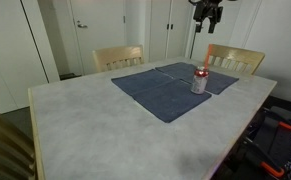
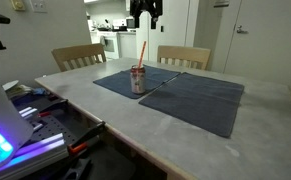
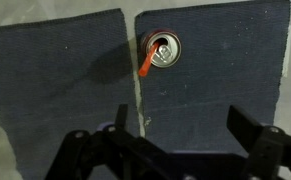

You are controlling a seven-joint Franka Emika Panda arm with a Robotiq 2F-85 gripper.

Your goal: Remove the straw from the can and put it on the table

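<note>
Grey table (image 1: 85,125) holds the can (image 1: 199,82), and the straw (image 2: 142,54) leans out of its opening. High above the can, the gripper (image 2: 145,14) hangs with jaws spread wide. I think the straw is light and easily crushed; pinch gently near its top.

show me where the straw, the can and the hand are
the straw (image 2: 142,53): in an exterior view, middle of its exposed length
the can (image 2: 138,81): in an exterior view, middle of its side wall
the hand (image 2: 145,22): in an exterior view, midway between its fingertips
</note>
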